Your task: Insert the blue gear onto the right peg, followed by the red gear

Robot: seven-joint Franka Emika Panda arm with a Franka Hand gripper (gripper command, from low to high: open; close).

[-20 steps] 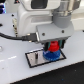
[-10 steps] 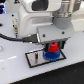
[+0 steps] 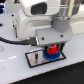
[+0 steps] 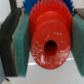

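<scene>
In the exterior view my gripper [image 3: 50,48] stands low over the pale dark-rimmed plate [image 3: 36,59], shut on the red gear [image 3: 51,49]. The blue gear [image 3: 51,56] lies flat on the plate right under the red gear, at the plate's right end. The right peg is hidden by the gears. The left peg shows as a dark upright post. In the wrist view the red gear [image 4: 48,37] fills the middle, clamped between the two teal pads [image 4: 21,42], its hub hole dark. A strip of blue gear [image 4: 40,4] shows behind it.
The plate lies on a white table [image 3: 70,72]. The arm's white body [image 3: 35,20] and a dark cable [image 3: 20,41] hang over the exterior view's left of the plate.
The gripper with the red gear stays over the blue gear; it has come down a little.
</scene>
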